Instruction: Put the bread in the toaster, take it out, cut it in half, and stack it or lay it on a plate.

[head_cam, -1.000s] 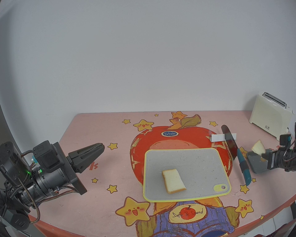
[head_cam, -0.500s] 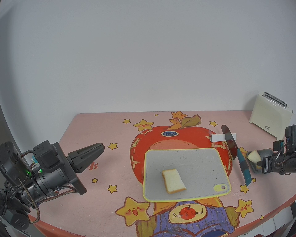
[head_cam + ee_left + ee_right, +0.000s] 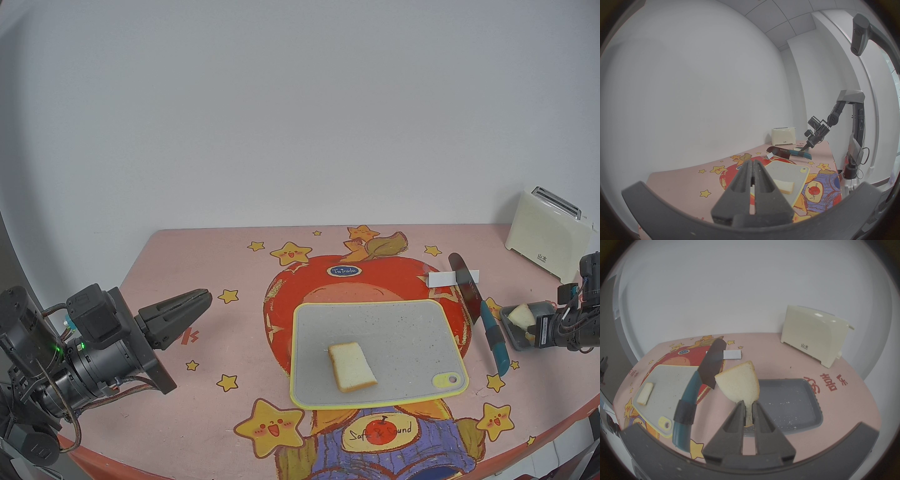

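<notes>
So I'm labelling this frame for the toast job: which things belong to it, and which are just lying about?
Belong: bread half in the right gripper, at the grey tray; other bread half on the cutting board; knife; toaster.
Lying about: white slip under the knife blade.

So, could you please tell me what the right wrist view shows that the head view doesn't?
Right wrist view: the right hand pinching the bread half by its lower edge, upright at the crumb-dusted grey tray. Head view: the left hand, shut, over the left of the table. Both: toaster, knife, cutting board with the other bread piece.
</notes>
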`<state>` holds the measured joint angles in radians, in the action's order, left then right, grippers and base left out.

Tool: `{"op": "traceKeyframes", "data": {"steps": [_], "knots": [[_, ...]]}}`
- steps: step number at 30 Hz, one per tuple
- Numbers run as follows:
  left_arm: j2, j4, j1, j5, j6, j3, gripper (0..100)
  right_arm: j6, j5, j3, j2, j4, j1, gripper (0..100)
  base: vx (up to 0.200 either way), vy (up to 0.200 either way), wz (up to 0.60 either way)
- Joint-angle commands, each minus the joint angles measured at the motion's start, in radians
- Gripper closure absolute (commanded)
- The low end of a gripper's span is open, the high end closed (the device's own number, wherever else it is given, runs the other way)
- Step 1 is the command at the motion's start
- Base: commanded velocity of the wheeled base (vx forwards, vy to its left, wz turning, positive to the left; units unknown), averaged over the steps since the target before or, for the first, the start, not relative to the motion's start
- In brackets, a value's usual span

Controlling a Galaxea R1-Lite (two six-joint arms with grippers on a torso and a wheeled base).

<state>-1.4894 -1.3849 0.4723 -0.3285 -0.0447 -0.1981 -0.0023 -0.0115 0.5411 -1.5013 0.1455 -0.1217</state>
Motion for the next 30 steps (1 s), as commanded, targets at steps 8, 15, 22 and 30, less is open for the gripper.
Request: {"op": "traceKeyframes", "data": {"steps": [8, 15, 22, 30], "knots": [[0.001, 0.000, 0.000, 0.000, 0.000, 0.000, 100, -0.002, -0.001, 0.010, -0.002, 0.000, -0.044, 100, 0.000, 0.000, 0.00], [0.001, -0.002, 0.000, 0.000, 0.000, 0.000, 100, -0.001, -0.002, 0.028, -0.004, 0.000, -0.056, 100, 0.000, 0.000, 0.00], [0.004, -0.002, 0.000, -0.001, 0.000, -0.001, 100, -0.001, -0.001, 0.022, -0.010, -0.004, -0.052, 100, 0.000, 0.000, 0.00], [0.004, -0.002, 0.000, 0.000, 0.000, -0.001, 100, -0.001, -0.004, 0.023, -0.005, -0.003, -0.044, 0, 0.000, 0.000, 0.00]]}}
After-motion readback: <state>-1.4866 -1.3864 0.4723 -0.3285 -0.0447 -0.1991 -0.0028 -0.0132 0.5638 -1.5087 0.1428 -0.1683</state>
